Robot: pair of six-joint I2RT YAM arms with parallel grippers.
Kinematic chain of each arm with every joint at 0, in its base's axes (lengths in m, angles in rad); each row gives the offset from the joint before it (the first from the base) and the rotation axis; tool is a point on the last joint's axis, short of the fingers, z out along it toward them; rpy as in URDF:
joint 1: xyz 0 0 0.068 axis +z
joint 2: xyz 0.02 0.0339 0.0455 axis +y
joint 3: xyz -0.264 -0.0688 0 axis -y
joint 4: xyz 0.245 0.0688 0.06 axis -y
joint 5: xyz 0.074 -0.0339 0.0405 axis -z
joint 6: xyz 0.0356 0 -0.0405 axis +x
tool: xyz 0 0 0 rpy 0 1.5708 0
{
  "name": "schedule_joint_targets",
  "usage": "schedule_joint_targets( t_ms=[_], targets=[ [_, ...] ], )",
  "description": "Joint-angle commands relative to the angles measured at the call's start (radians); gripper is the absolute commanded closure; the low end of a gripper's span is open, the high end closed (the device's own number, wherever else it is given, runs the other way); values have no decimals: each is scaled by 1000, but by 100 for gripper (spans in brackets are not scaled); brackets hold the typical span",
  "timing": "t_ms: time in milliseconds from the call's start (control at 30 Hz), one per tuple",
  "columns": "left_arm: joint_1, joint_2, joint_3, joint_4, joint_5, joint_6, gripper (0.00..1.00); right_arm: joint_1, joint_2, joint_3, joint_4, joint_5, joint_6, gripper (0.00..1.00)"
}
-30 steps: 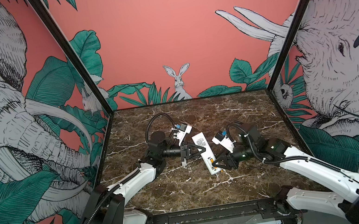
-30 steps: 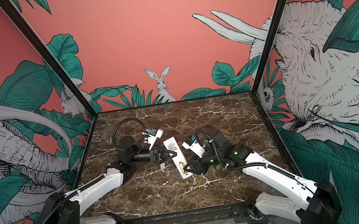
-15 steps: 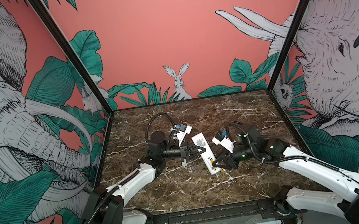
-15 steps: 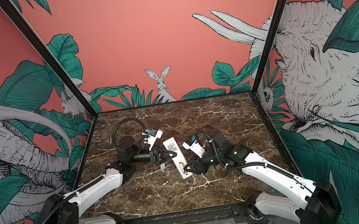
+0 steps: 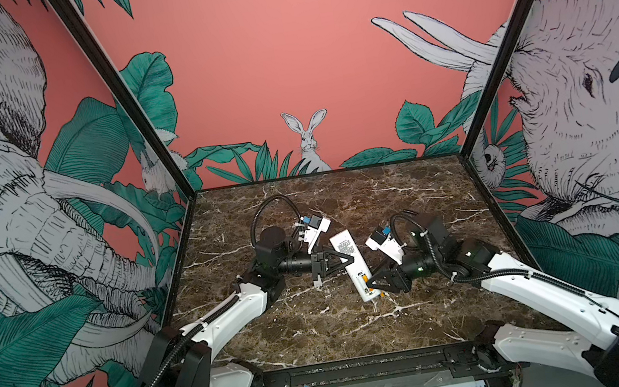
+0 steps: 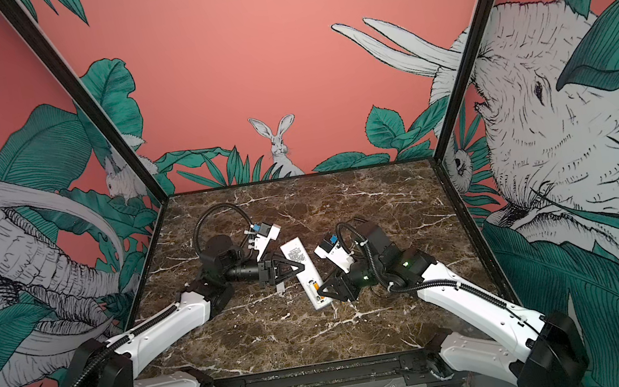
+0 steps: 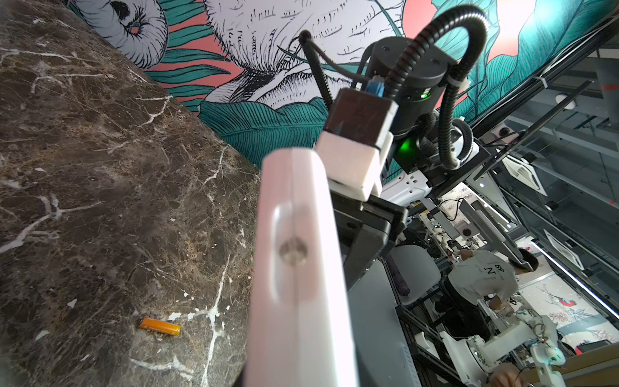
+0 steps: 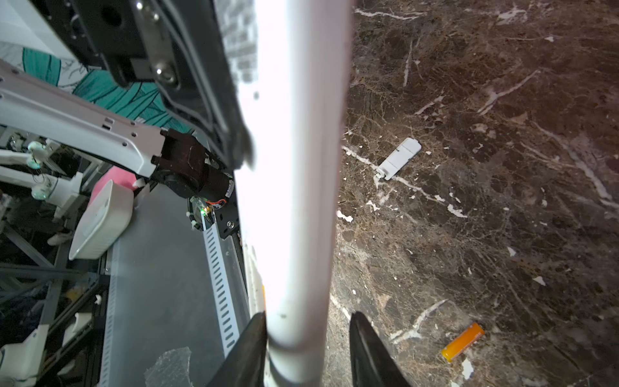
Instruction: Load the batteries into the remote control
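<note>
Mid-frame, left gripper (image 5: 349,258) clamps the one remote (image 5: 343,246); right gripper (image 5: 370,283) straddles it, unclosed. Two batteries (image 5: 365,278) (one seated, one loose).

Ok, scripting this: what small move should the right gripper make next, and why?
Probably back the right gripper off the remote control toward the loose battery on the table: its jaws are open and the left gripper holds the remote.

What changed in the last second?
Nothing visible. The left end effector still clamps the remote control mid-body. The right end effector still straddles its battery end, jaws open. The seated battery and the loose battery on the table are unmoved.
</note>
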Motion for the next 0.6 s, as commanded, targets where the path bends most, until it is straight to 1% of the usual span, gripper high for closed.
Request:
schedule_joint_targets(
  t_ms=[0, 167, 233, 333, 367, 500, 567],
  targets=[
    [-7, -41, 31, -50, 26, 42, 100, -14, -6, -9, 9, 25, -8, 49],
    [-6, -48, 52, -175, -41, 132, 100, -15, -23, -9, 8, 42, -5, 33],
    [-2, -55, 61, -251, -109, 181, 100, -16, -26, -11, -2, 65, -5, 28],
    [8, -58, 68, -326, -213, 224, 100, -16, -13, -12, -22, 147, 7, 17],
    [11, -57, 73, -350, -244, 237, 100, -16, -1, -10, -34, 181, 12, 15],
    [29, -57, 73, -382, -342, 254, 100, -16, 57, 3, -69, 316, 57, 13],
    [40, -58, 81, -424, -393, 275, 100, -16, 90, 7, -86, 403, 94, 13]
  ],
)
